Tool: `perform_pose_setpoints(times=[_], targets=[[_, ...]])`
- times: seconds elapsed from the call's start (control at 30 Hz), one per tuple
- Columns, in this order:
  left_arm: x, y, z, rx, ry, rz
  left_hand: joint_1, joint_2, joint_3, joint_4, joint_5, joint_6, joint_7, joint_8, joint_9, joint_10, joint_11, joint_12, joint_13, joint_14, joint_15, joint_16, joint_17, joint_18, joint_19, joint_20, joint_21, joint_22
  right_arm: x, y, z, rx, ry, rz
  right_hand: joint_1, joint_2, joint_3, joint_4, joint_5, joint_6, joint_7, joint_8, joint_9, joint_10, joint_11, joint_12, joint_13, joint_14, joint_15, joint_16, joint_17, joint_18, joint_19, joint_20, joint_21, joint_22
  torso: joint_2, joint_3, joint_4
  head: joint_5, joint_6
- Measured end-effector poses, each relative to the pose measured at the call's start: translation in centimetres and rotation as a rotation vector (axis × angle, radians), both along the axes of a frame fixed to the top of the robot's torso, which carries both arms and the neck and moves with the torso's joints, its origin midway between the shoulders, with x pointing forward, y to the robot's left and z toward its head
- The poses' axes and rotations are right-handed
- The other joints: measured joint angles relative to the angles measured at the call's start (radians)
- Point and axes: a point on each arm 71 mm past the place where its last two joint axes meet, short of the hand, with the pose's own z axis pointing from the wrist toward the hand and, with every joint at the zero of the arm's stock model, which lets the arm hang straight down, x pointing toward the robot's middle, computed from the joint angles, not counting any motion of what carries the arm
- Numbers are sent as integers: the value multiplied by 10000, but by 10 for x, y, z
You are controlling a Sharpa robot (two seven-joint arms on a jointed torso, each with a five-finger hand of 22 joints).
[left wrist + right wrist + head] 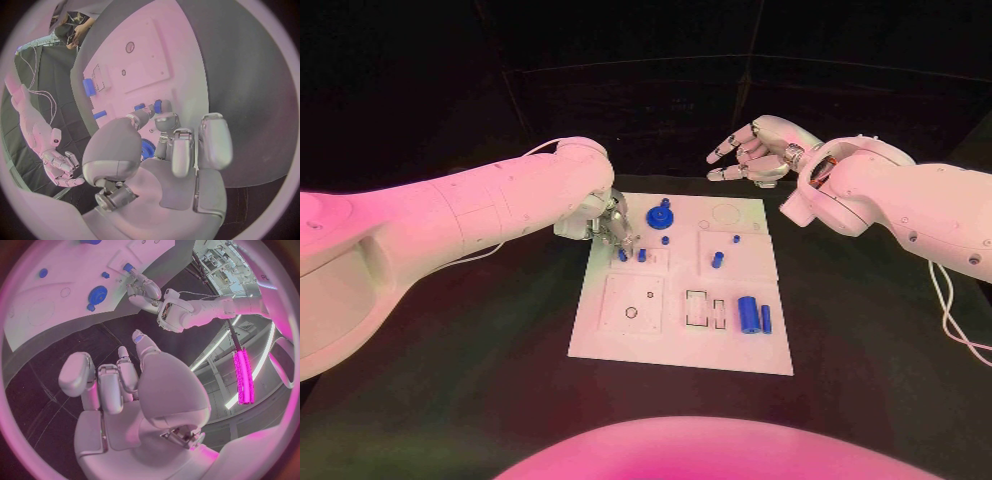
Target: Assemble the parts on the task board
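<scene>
— Main risk at this point?

— The left hand works over the board's far-left quarter, right beside the blue gear and a cluster of small pegs. In my judgement, a careless sweep of the fingers could knock a loose peg off its spot or skid the board on the table, since nothing visibly clamps it.

— Is that hand holding anything?

— Its fingers are drawn narrow, the tips down at a short blue peg on the board. Whether they actually pinch it, I cannot tell. The gear lies just beside the fingers, towards the board's far edge.

— The right hand?

— Beyond the board's far edge, off the surface, fingers loosely spread, holding nothing.

— Remaining parts?

— Two larger blue cylinders lie near the board's near-right corner, well apart from both hands.
</scene>
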Motion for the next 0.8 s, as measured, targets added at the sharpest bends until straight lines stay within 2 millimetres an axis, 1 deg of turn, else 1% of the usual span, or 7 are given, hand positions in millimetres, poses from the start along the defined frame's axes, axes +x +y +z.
perform_pose_setpoints(times=[0.17, 0.23, 0.43, 0.5, 0.67, 0.73, 0.8], targets=[[0, 0, 0, 9, -20, 25, 0, 0, -77, -25, 0, 40, -40, 0, 0, 0, 0, 5, 12, 0, 0, 0, 0, 0, 0, 0, 0, 16, 0, 0, 0, 0, 1, 2, 0, 0, 0, 0, 0, 0, 0, 0, 0, 0, 0, 0, 0, 0, 0, 0, 0, 0, 0, 0, 0, 0, -1, 1, 0, 2, -4], [0, 0, 0, 6, -32, 35, 0, 0, -103, 1, 0, 55, -55, 0, 0, 33, -33, 5, 12, 0, 0, 0, 0, 1, 0, 0, 0, 26, 0, 0, 0, 0, 1, 3, 0, 0, 0, 0, 0, 0, 0, 0, 0, 0, 0, 0, 0, 0, 0, 0, 0, 0, 0, 0, 0, 0, -1, 0, 0, 2, -4], [0, 1, -1, 3, -57, 66, -111, -112, -371, 31, 0, 107, -38, 0, 0, 34, -33, 5, 36, 0, 0, 0, 0, 0, 0, 0, 39, 41, 0, 0, 0, 0, 0, 5, 0, 0, 0, 0, 0, 0, 0, 0, 0, 0, 0, 0, -31, 0, 0, -39, 0, 0, 0, 0, 0, -37, 0, 1, 0, -3, 12], [0, 1, -1, 3, -78, 95, -220, -191, -611, 90, -7, 148, -51, -42, 0, 34, -34, 5, 36, 0, 0, 0, 0, 1, 0, 0, 39, 44, 0, 0, 0, 0, 0, 4, 0, 0, 0, 0, 0, 0, 0, 0, 0, 0, 0, 0, -32, 0, 0, -39, 0, 0, 0, 0, 0, -37, -1, -1, 0, -3, 19], [0, 4, -2, -25, -176, 204, -771, -393, -1504, 516, -61, 253, -5, -42, 0, 34, -33, 66, 59, 0, 0, 0, 0, 2, 0, 0, 39, 71, 0, 0, 0, -1, -1, 1, 0, 0, 0, 0, 0, 0, 0, 0, 0, 0, 0, 0, -32, 0, 0, -39, 0, 0, 0, 0, -23, -45, -1, -3, 0, -4, 40], [0, 6, -2, -50, -225, 248, -892, -447, -1936, 668, -61, 268, -20, -88, 0, 34, -33, 66, 78, 0, 0, 0, 0, 1, 0, 0, 39, 83, 0, 0, 0, -1, -1, 0, 0, 0, 0, 0, 0, 0, 0, 0, 0, 0, 0, 0, -40, 0, 0, -39, 0, 0, 0, 0, -39, -55, 0, -3, 0, -4, 42], [0, 8, -2, -79, -292, 312, -892, -447, -2302, 778, -60, 268, -20, -88, 0, 34, -33, 66, 78, 0, 0, 0, 0, 1, 0, 0, 39, 92, 0, 0, 0, -1, -2, -1, 0, 0, 0, 0, 0, 0, 0, 0, 0, 0, 0, 0, -41, 0, 0, -39, 0, 0, 0, 0, -39, -55, -2, -3, 0, -4, 43]])
